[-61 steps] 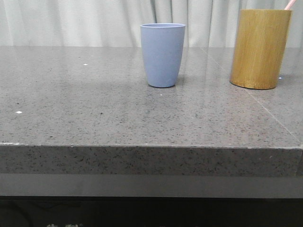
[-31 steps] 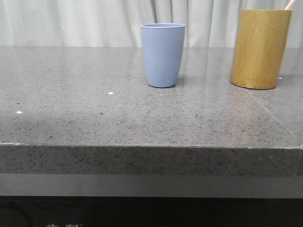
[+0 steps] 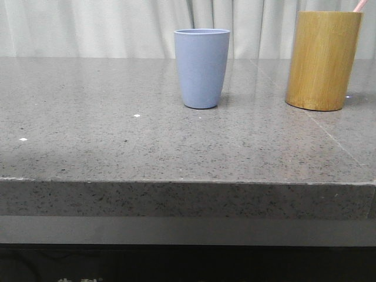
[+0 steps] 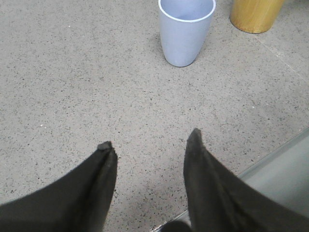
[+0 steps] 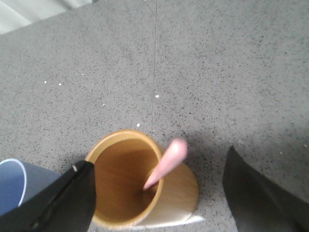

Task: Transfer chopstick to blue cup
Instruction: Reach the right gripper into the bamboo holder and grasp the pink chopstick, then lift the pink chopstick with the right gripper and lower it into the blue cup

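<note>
The blue cup (image 3: 202,68) stands upright mid-table, empty inside in the left wrist view (image 4: 186,30); its edge shows in the right wrist view (image 5: 10,186). A pale pink chopstick (image 5: 165,163) leans in the tan bamboo holder (image 5: 130,181), which stands at the right in the front view (image 3: 322,60); its pink tip (image 3: 359,5) pokes out above the rim. My right gripper (image 5: 157,166) hovers above the holder, jaws wide open, the chopstick between them untouched. My left gripper (image 4: 149,142) is open and empty above bare table, short of the blue cup. Neither gripper shows in the front view.
The grey speckled stone table (image 3: 117,135) has its front edge close to my left gripper (image 4: 270,154). Pale curtains (image 3: 94,26) hang behind. A seam (image 5: 155,58) runs across the tabletop.
A small white speck on the table shifted from the far left to nearer the middle in the front view. Cups and chopstick have not moved.
</note>
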Robot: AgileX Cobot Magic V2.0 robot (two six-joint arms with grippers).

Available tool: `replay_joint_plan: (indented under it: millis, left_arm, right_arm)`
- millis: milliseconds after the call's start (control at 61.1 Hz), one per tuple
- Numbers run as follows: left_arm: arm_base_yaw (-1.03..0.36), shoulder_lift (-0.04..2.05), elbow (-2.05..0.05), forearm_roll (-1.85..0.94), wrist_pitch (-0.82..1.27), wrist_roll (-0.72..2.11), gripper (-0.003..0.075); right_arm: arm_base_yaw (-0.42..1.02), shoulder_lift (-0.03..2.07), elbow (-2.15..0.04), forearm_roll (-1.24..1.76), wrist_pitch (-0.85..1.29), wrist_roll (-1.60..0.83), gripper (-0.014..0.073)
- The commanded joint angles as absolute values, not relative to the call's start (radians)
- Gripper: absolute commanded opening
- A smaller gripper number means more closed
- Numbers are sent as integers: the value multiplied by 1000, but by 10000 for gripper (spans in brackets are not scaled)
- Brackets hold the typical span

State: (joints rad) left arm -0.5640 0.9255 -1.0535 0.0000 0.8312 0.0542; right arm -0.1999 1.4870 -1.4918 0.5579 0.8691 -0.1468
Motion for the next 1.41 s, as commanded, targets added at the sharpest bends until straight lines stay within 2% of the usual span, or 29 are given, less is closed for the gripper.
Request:
replay_joint_plan:
  millis: [0, 213, 442, 916, 1014, 1260, 1391]
  left_arm:
    - [-562, 913, -1081, -8, 755, 43, 333]
    - [-562, 913, -1081, -8, 755, 43, 333]
    - [-562, 915, -1081, -8, 755, 43, 333]
    - [-562, 915, -1081, -8, 755, 43, 333]
    - [-562, 915, -1081, -8, 755, 43, 333]
    - [-562, 915, -1081, -8, 755, 43, 333]
    - [-562, 915, -1081, -8, 751, 43, 333]
  right_arm:
    - [-207, 1524, -1593, 596, 881, -163, 561]
    - [-207, 1645, -1728, 614, 1018, -186, 544]
    - [-207, 1650, -1744, 616, 1033, -193, 318]
    - [-207, 1650, -1811, 616, 1086, -197, -29]
    - [-207, 1649, -1848, 608, 1108, -197, -61]
    - [-202, 1586, -1961, 600, 1139, -246, -60]
    - [-153, 1508, -1988, 522, 1118, -266, -60]
